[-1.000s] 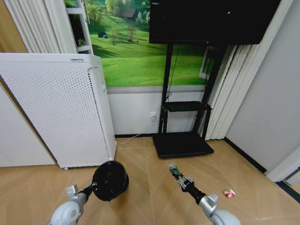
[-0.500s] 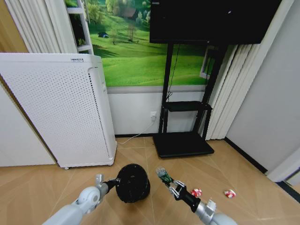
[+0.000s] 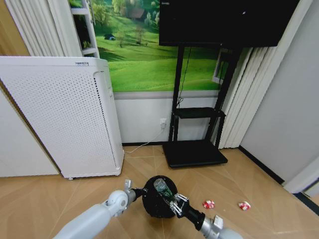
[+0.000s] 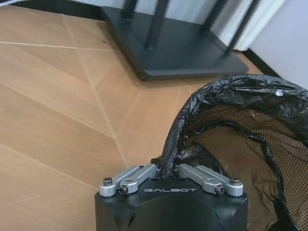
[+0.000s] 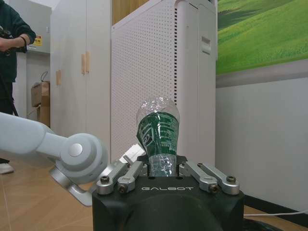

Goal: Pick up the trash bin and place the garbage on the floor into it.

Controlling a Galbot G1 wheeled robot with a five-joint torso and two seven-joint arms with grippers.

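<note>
The black mesh trash bin (image 3: 155, 203), lined with a black bag, is held by my left gripper (image 3: 131, 191), which is shut on its rim (image 4: 169, 159). Its mouth is tipped toward me. My right gripper (image 3: 175, 204) is shut on the clear green-labelled bottle (image 3: 162, 188), which stands over the bin's opening. In the right wrist view the bottle (image 5: 159, 132) sticks up from between the fingers (image 5: 127, 173), with my left arm (image 5: 72, 154) behind it. Two red-and-white wrappers (image 3: 208, 204) (image 3: 243, 205) lie on the floor to the right.
A tall white perforated air purifier (image 3: 65, 114) stands at the left against the wall. A black TV stand (image 3: 194, 152) with a flat base is straight ahead. Curtains (image 3: 249, 94) hang at the right. Bare wood floor (image 3: 259, 189) surrounds the wrappers.
My left arm has carried the bin to the right, toward the middle. My right gripper has brought the bottle left and over the bin's mouth. The nearer wrapper has come into sight.
</note>
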